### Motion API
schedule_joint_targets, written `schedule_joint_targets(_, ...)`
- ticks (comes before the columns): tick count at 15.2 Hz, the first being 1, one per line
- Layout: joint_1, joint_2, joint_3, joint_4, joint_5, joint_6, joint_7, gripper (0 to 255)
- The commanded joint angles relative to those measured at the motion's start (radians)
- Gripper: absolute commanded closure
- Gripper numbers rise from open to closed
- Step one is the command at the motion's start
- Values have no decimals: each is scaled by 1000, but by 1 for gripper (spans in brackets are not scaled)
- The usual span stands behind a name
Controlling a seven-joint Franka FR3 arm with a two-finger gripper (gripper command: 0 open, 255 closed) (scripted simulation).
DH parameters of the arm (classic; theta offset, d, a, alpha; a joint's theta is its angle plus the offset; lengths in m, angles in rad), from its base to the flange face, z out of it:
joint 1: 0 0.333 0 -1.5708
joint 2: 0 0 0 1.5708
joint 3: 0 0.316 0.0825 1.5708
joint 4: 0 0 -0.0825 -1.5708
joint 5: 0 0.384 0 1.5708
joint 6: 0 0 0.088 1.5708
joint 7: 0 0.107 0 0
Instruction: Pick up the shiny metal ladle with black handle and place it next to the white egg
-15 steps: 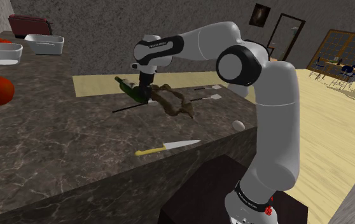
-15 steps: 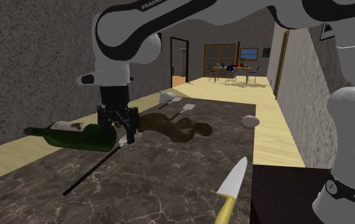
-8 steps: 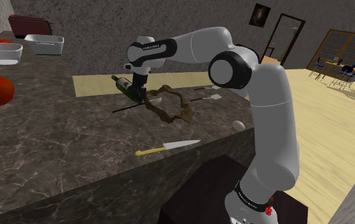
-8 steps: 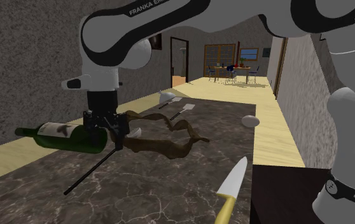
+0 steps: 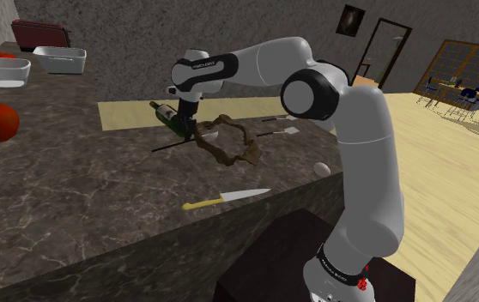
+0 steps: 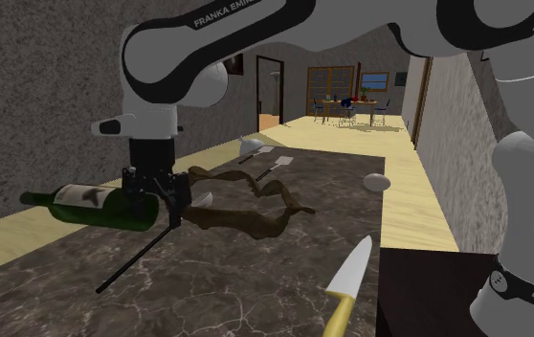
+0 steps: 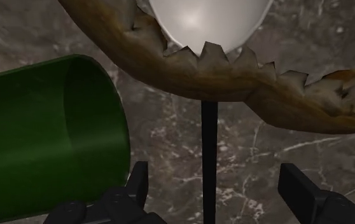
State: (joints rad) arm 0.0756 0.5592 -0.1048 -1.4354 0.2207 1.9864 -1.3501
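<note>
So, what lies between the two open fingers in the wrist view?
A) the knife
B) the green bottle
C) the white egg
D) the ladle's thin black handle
D: the black handle runs between the fingers of the gripper, touching neither; the green bottle lies to one side.

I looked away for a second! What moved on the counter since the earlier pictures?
The gripper slid toward the second exterior view's left, shoving the green bottle along, and the brown jagged loop spread open. For the last half second nothing visibly moved. The gripper is open astride the ladle handle, holding nothing. The ladle, knife and egg stayed put.
</note>
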Motion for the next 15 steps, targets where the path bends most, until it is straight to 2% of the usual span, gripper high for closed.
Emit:
schedule_joint_targets(1, -5, 40, -6, -15, -4, -5, 5, 0)
schedule_joint_targets(2, -6, 40, -6, -15, -5, -5, 5, 0)
schedule_joint_targets(3, -5, 51, -5, -12, -4, 3, 6, 255)
schedule_joint_targets(6, -5, 101, -2, 68, -4, -25, 17, 255)
schedule_joint_targets(7, 2, 67, -2, 18, -6, -9, 18, 255)
schedule_joint_targets(8, 8, 60, -2, 11, -8, -8, 24, 255)
schedule_joint_targets(9, -8, 75, -4, 49, -5, -35, 11, 255)
schedule_joint_targets(11, 2, 43, -5, 28, -10, -42, 22, 255)
schedule_joint_targets(12, 4, 41, 1, 60, -6, 69, 19, 255)
schedule_joint_targets(13, 4, 41, 1, 60, -6, 69, 19, 0)
schedule_joint_targets(15, 53, 221, -37, 401, -163, -336, 59, 0)
